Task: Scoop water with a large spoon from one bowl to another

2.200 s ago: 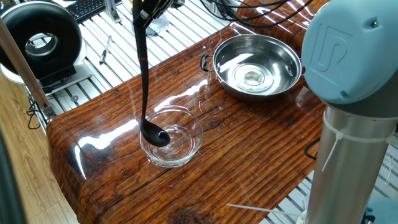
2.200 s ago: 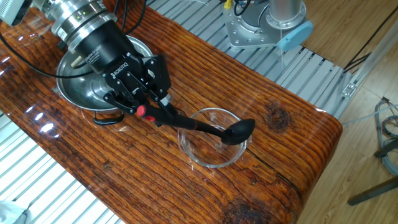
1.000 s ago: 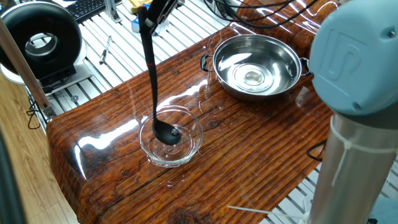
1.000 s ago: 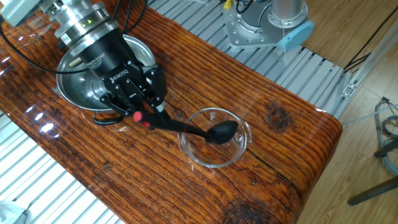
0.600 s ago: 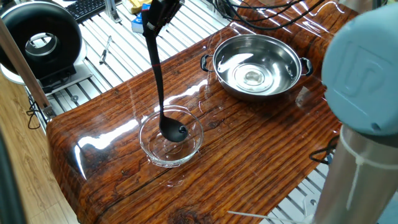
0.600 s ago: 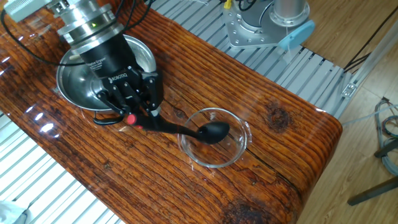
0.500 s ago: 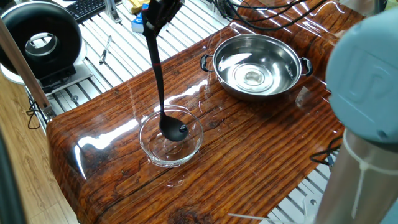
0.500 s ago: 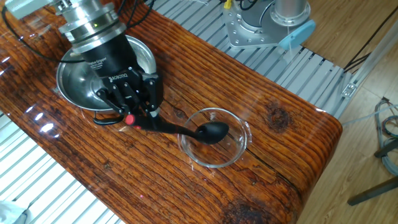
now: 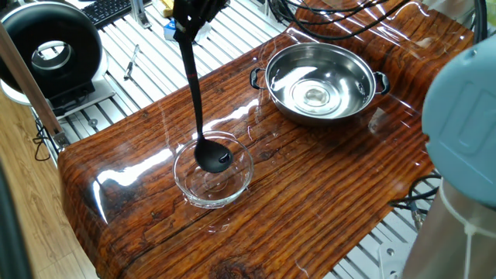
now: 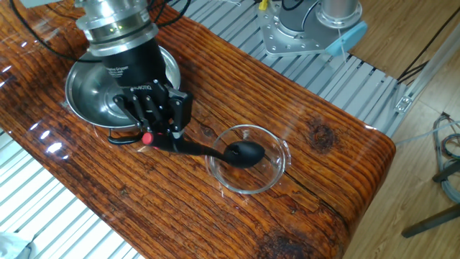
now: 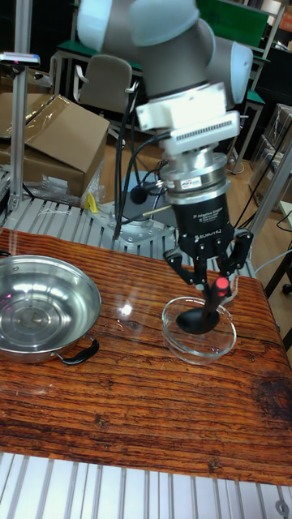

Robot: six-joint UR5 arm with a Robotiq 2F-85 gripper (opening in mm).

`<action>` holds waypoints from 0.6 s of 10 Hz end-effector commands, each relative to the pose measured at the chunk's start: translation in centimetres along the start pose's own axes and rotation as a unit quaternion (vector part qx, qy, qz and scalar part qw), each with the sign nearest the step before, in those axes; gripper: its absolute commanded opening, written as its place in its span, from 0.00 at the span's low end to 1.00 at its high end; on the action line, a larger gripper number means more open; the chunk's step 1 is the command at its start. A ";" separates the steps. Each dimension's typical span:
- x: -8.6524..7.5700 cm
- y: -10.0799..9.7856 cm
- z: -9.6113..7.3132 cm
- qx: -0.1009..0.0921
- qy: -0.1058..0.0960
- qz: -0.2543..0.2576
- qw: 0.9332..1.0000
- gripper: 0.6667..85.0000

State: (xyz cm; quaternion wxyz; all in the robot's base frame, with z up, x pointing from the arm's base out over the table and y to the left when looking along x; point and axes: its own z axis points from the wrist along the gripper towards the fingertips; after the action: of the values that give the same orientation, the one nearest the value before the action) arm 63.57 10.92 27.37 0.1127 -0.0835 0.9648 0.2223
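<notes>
a: claw (image 10: pixel 162 134) is clamped on the ladle (image 10: pixel 215 151) handle by its red tip, centre-left of frame.

b: and the cup?

a: inside the glass bowl (image 10: pixel 248 168), centre. steel bowl (image 9: pixel 321 82) sits upper right.

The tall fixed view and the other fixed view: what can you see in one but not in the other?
Only the tall fixed view shows the cardboard box and the chair behind the table.

Only the other fixed view shows the blue clamp by the metal base.

Both show the gripper shut on the large spoon, its cup inside the glass bowl, with the steel bowl beside it.
</notes>
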 end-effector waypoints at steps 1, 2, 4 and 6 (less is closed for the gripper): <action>0.0 -0.1 -0.8 0.034 0.000 0.030 0.999 0.00; 0.1 0.0 -1.1 0.043 0.002 0.036 0.998 0.00; 0.1 -0.3 -1.5 0.063 0.007 0.038 0.997 0.00; 0.2 -1.1 -1.8 0.075 0.013 0.035 0.996 0.00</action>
State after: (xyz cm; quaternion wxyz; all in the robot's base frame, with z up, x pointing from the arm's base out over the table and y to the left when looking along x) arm 63.29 9.65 28.01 0.1010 -0.0492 0.9798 0.1657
